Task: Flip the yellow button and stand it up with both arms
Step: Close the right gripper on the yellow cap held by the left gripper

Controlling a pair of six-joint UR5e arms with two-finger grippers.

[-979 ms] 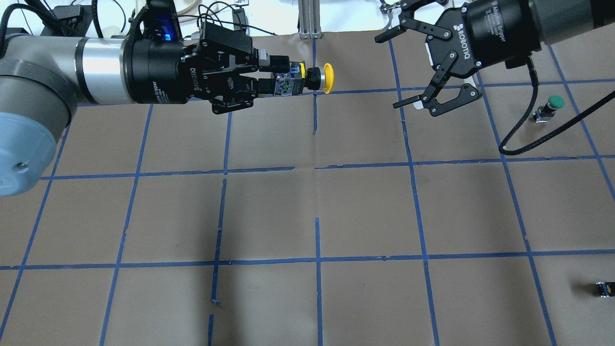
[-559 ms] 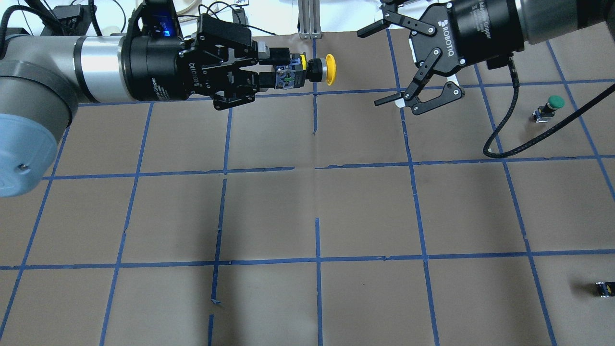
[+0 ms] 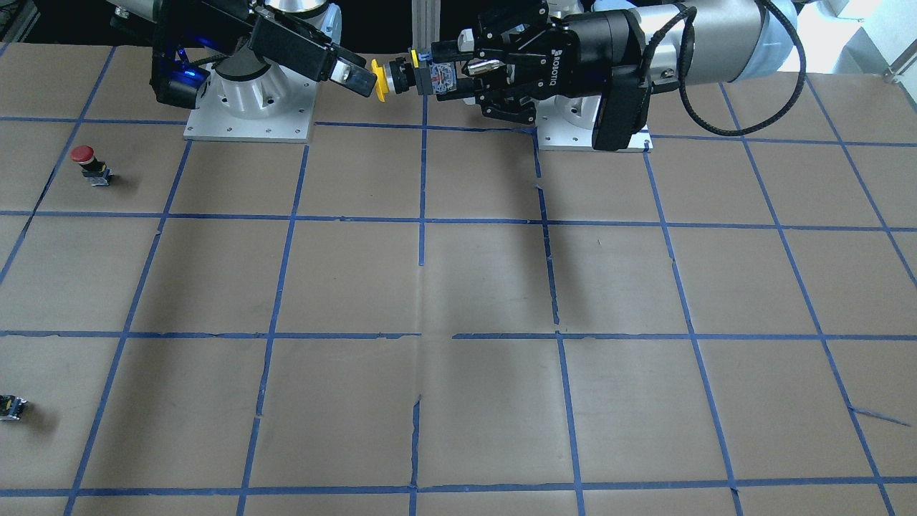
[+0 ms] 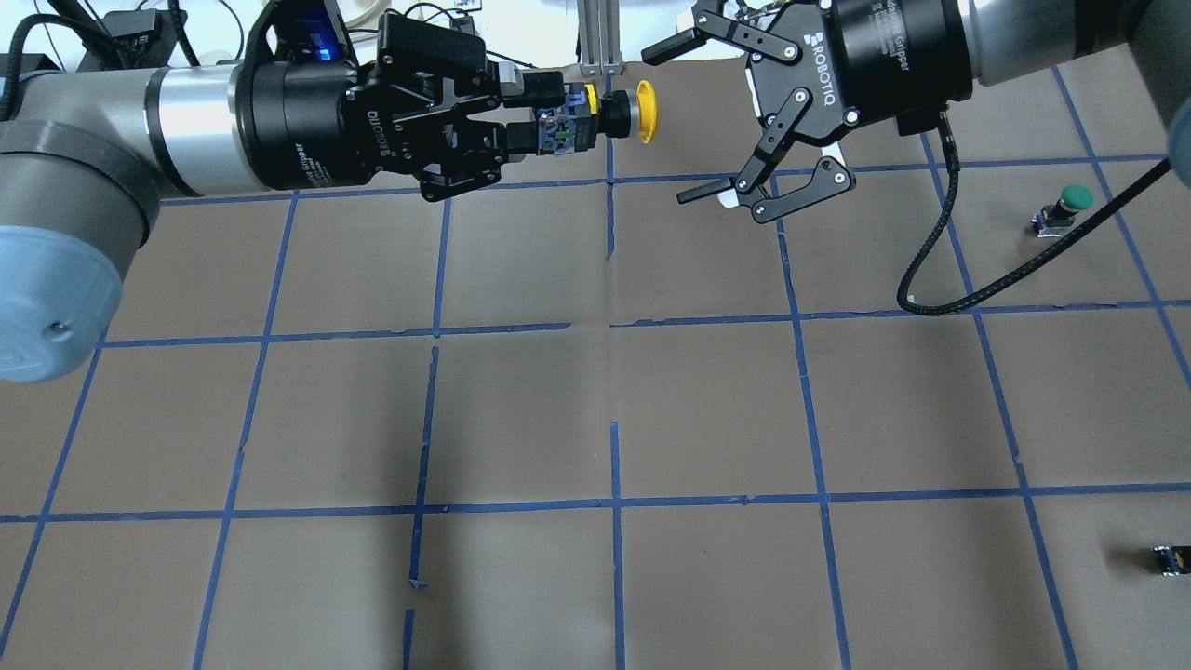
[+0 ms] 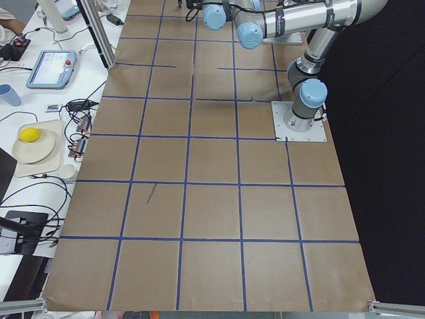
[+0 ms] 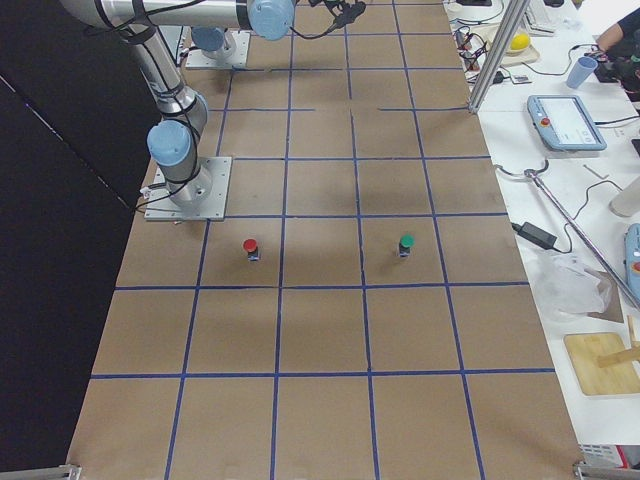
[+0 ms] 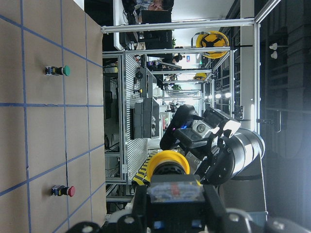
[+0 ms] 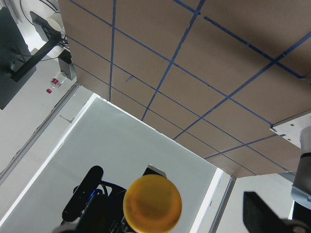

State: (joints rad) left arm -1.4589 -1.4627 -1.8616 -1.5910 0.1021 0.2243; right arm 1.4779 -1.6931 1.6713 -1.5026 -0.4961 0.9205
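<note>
My left gripper (image 4: 535, 116) is shut on the black and grey body of the yellow button (image 4: 595, 126) and holds it level in the air, high above the table's far edge. Its yellow cap (image 4: 645, 126) points at my right gripper (image 4: 668, 124). The right gripper is open and empty, its jaws spread wide just beyond the cap without touching it. The front view shows the yellow button (image 3: 401, 77) between the left gripper (image 3: 458, 68) and a right finger (image 3: 351, 72). The right wrist view shows the cap (image 8: 152, 203) face on. The left wrist view shows the button (image 7: 170, 179) in my jaws.
A green-capped button (image 4: 1068, 205) stands at the right of the brown gridded table (image 4: 614, 391). A red-capped button (image 3: 89, 163) stands near the right arm's base. The top view shows only its body, at the near right. A metal post (image 4: 600, 37) stands behind the grippers.
My right gripper has moved left and a little higher, up to the yellow cap, and stays open. My left gripper has shifted slightly up with the button.
</note>
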